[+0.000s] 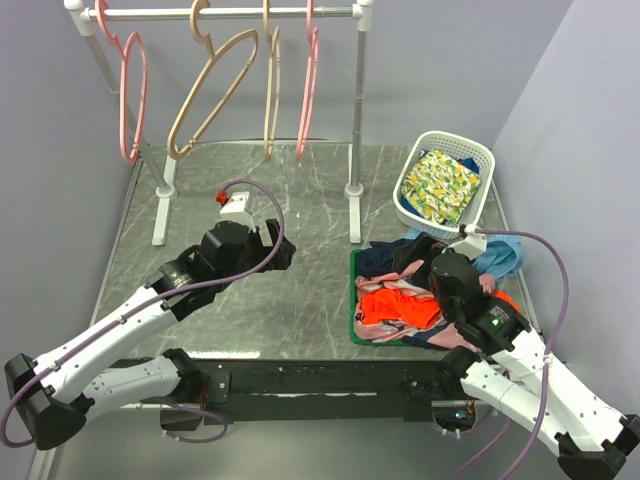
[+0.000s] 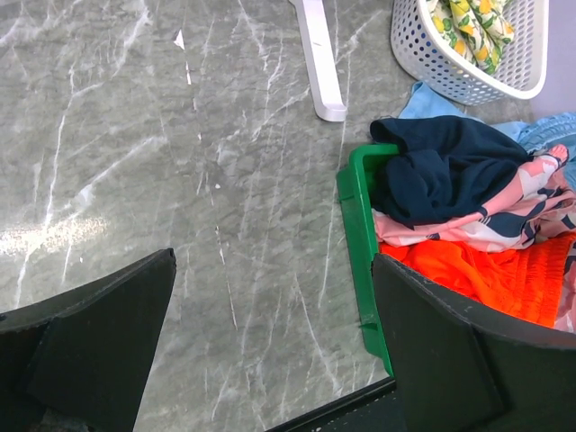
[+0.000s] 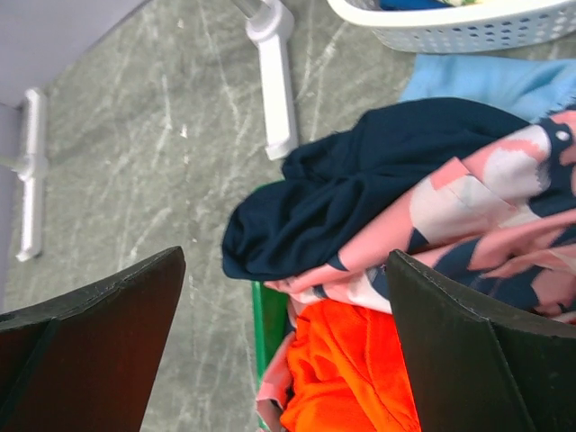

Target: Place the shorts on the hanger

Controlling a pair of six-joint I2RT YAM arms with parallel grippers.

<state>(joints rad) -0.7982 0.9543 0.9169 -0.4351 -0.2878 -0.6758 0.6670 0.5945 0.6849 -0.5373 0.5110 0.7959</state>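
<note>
Shorts point(image 1: 393, 301) are lying in the green tray point(image 1: 355, 300) at about 4 o'clock on the table, partly under a pink, navy and white garment point(image 1: 405, 283). The right gripper point(image 3: 283, 342) is hovering just above this pile with its fingers standing wide apart and holding nothing. The left gripper point(image 2: 274, 351) is waiting over bare marble at about 9 o'clock from the tray, also spread apart and empty.

I am thinking the main risk is a double grab. The patterned garment is overlapping the orange fabric, so closing fingers could be taking both cloths together, or only the upper one. A deep pinch near the tray wall could also be lifting or dragging the tray. Later, the thin pink hanger point(image 1: 308, 95) is hanging freely on the rail point(image 1: 230, 13) at 12 o'clock, so a push could be making it swing or slide away.

The overhead view is showing the rail and all hangers, which both wrist cameras are missing. The right wrist view is showing closely how the navy cloth point(image 3: 360, 189) and the patterned garment are covering the shorts. The left wrist view is showing the tray's near wall. No view is showing the drawstring.
</note>
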